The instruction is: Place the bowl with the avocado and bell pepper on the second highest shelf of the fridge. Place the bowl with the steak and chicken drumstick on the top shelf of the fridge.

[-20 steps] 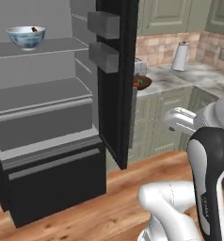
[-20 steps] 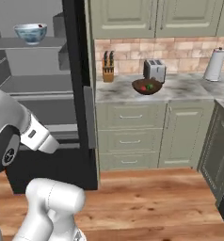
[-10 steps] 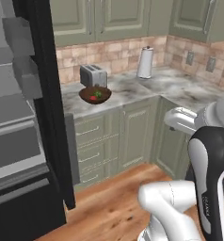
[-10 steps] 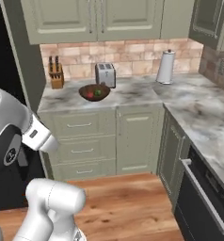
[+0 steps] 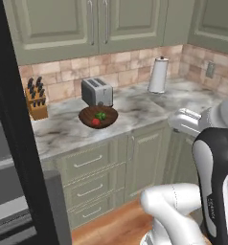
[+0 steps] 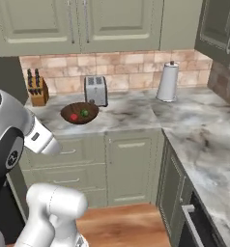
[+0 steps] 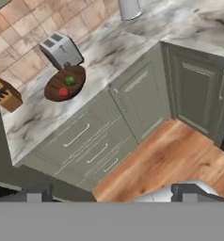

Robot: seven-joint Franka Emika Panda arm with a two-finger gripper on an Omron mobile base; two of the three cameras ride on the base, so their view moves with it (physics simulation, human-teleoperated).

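Note:
A dark wooden bowl (image 5: 98,116) holding a green avocado and a red bell pepper stands on the marble counter (image 5: 135,107), in front of the toaster. The same bowl (image 6: 79,113) appears left of centre in the right base view and, in the hand view, as the bowl (image 7: 64,84) at upper left. My gripper (image 7: 116,195) is open and empty, its two dark tips far apart, well back from the counter and above the floor. The fridge's black door edge (image 5: 15,134) runs down the left. The fridge shelves and the bowl with the steak and chicken drumstick are out of view.
A silver toaster (image 5: 96,91), a knife block (image 5: 36,103) and a paper towel roll (image 5: 158,75) stand along the brick backsplash. Green drawers and cabinet doors (image 7: 142,101) face a wooden floor (image 7: 170,155). The counter turns a corner to the right (image 6: 204,140).
The whole picture has swung from the open fridge to the counter as the cameras moved with the base. The wooden bowl is now near the centre. The gripper has stayed open.

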